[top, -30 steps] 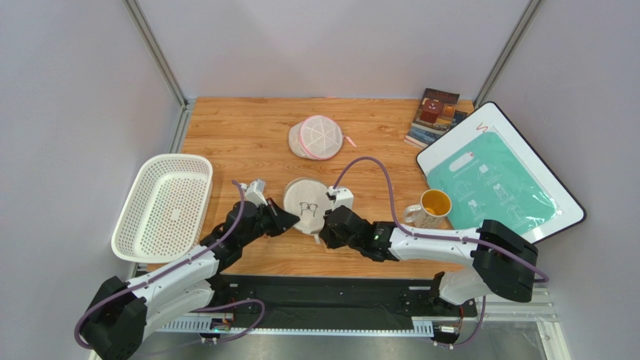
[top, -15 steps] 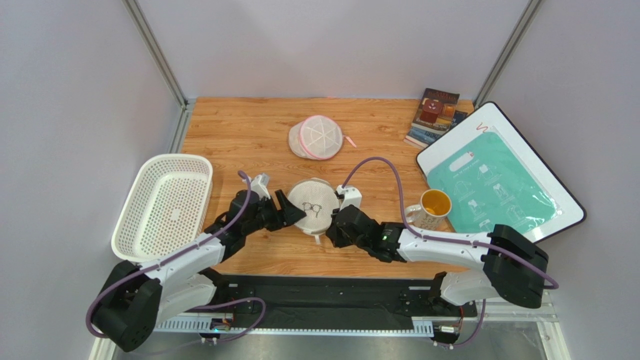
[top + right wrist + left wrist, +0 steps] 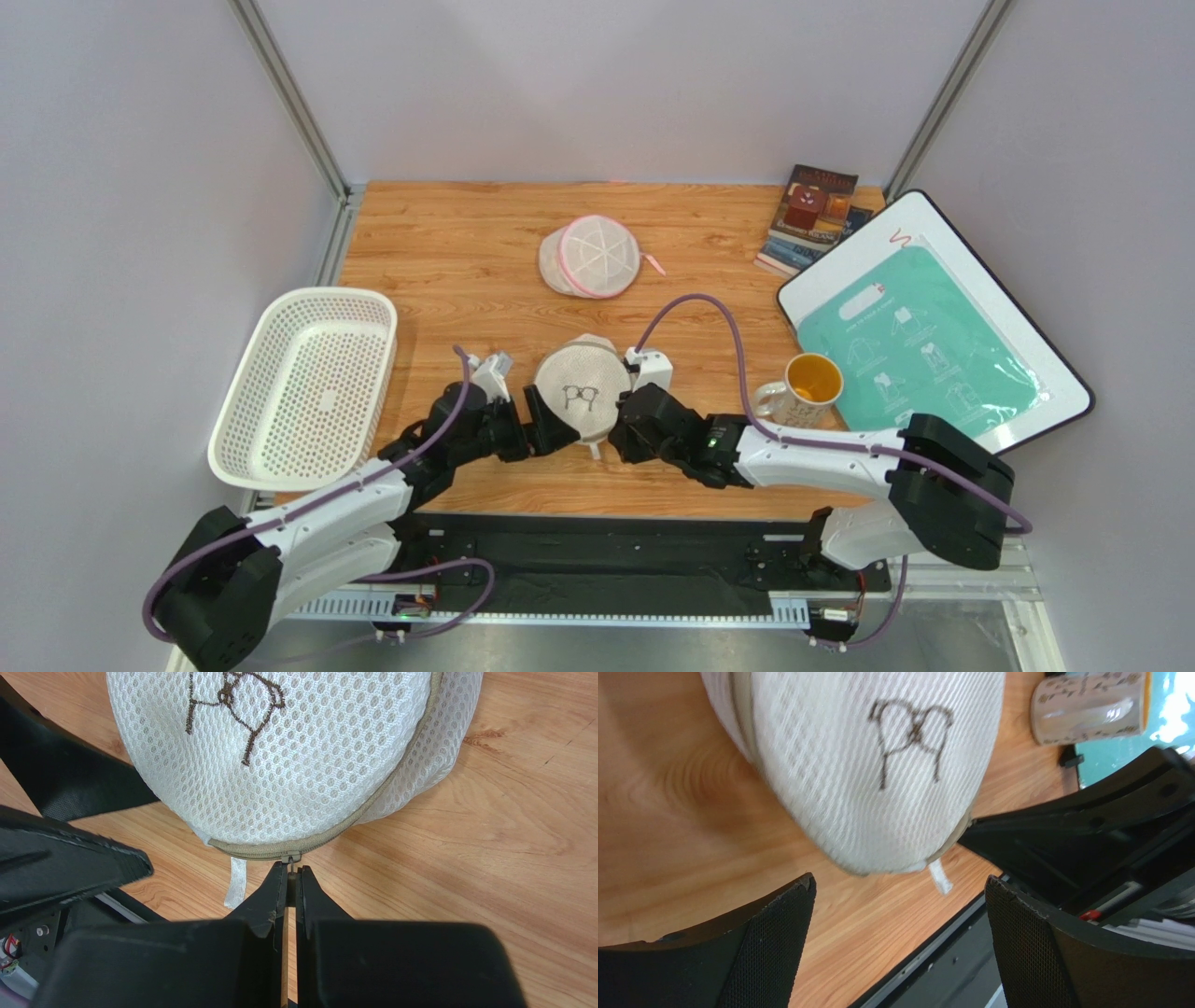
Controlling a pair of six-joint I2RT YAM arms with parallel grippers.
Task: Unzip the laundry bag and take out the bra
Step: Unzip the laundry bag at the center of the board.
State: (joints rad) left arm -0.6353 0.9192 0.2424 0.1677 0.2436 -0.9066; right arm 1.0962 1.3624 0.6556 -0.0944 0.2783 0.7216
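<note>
Jaws: left gripper (image 3: pixel 899 882) wide, right gripper (image 3: pixel 290 873) pinching laundry bag (image 3: pixel 309 756) zip (image 3: pixel 291 856)

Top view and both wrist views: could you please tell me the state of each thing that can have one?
laundry bag: domed, pictogram up, zip closed where visible.
right gripper: shut on the zip pull at the bag's near rim.
left gripper: open, facing the bag, holding nothing.
mug: upright, yellow-orange inside, no liquid to be seen.
basket: upright, empty.
pink-trimmed pouch: lying flat; zip state unclear.
books: closed, stacked.
</note>
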